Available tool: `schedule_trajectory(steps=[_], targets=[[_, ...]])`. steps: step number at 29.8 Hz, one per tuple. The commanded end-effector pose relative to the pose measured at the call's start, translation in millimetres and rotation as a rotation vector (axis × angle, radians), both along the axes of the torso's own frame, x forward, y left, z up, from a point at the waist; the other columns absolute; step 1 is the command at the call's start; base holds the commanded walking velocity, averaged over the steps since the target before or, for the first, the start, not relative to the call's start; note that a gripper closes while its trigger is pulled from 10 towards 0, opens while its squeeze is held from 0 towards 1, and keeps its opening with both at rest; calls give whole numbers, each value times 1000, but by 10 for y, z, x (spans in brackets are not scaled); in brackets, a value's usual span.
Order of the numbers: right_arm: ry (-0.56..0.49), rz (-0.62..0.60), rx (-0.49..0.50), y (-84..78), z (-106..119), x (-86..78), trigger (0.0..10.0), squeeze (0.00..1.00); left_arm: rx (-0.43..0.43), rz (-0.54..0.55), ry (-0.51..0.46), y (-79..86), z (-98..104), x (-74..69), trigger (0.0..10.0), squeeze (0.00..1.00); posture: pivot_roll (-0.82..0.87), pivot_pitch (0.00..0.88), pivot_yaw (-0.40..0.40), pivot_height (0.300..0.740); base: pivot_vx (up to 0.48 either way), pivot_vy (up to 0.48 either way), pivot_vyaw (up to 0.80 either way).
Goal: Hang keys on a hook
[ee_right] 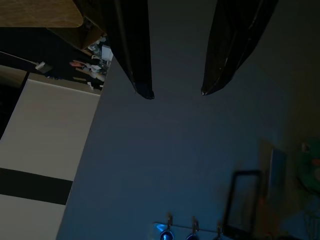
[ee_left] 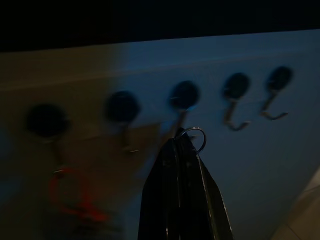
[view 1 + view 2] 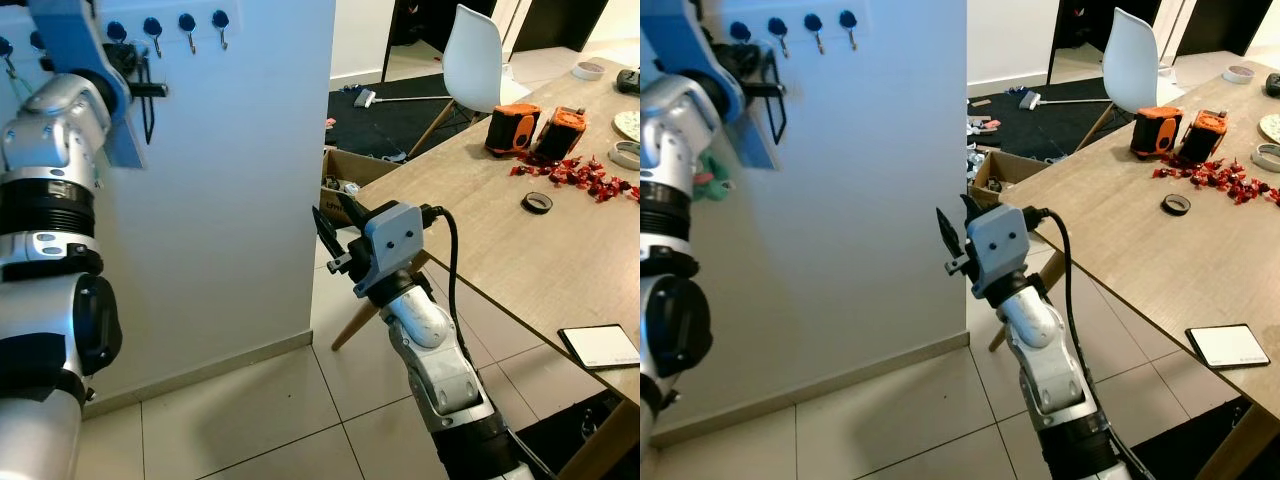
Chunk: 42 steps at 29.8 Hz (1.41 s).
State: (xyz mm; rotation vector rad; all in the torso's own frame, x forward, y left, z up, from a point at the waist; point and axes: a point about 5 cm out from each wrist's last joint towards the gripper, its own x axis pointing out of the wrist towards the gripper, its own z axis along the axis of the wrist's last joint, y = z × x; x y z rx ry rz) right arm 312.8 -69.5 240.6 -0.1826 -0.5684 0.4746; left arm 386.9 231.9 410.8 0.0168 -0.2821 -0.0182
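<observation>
Keys' silver ring point(image 2: 196, 137) pinched in left claw point(image 2: 182, 145) beside hook point(image 2: 181, 107).

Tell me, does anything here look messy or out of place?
Yes: red candy wrappers lie scattered loose across the wooden table, beside two orange tools. Clutter also litters the dark rug beyond.

At least six hooks point(image 2: 235, 97) on the wall, two orange tools point(image 3: 512, 128), one chair point(image 3: 474, 58).

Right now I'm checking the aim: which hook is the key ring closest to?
The middle hook of the five in the left wrist view: the key ring, pinched in the left gripper, sits just below it. An orange item hangs by the far hook.
</observation>
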Motion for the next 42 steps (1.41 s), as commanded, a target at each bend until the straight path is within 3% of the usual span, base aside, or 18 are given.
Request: schedule_trajectory(steps=[1, 7, 18, 25, 42], targets=[[10, 6, 2, 13, -37, 4, 10000, 0, 16, -10, -35, -62, 87, -23, 10000, 0, 45, 223, 46, 740, 0, 0, 0], [7, 1, 3, 12, -30, 8, 10000, 0, 88, -36, -14, -201, -17, 12, 10000, 0, 44, 221, 49, 740, 0, 0, 0], [6, 3, 2, 11, -31, 4, 10000, 0, 90, 28, -7, -138, -69, 65, 10000, 0, 41, 220, 49, 740, 0, 0, 0], [6, 1, 0, 1, -38, -9, 10000, 0, 116, 83, 43, -65, -249, 124, 10000, 0, 32, 216, 48, 740, 0, 0, 0], [5, 12, -5, 19, -32, -9, 10000, 0, 95, 75, -37, -86, -33, 90, 10000, 0, 33, 216, 39, 740, 0, 0, 0]])
